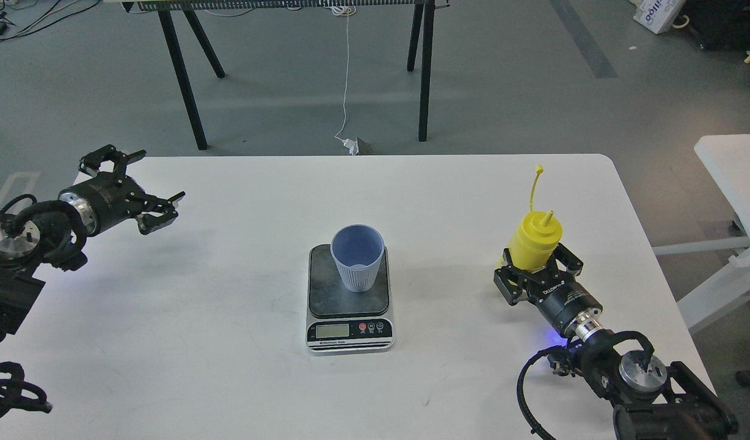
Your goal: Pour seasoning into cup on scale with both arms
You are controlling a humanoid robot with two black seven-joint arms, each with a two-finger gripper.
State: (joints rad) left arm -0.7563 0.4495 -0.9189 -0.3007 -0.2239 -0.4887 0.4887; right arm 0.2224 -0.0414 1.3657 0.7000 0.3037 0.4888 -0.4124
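The light-blue ribbed cup (358, 258) stands upright on the dark platform of the scale (349, 297) at the middle of the white table. The yellow seasoning bottle (534, 239) stands upright at the right, nozzle up, its cap strap sticking up behind it. My right gripper (537, 272) is shut on the bottle's lower part, low over the table, with a finger on each side. My left gripper (157, 178) is open and empty at the far left, well away from the cup.
The white table (240, 342) ends at a rounded far-right corner just behind the bottle. A second white table (732, 165) stands to the right. Black table legs (181, 73) and a hanging cable (345, 79) are on the floor beyond.
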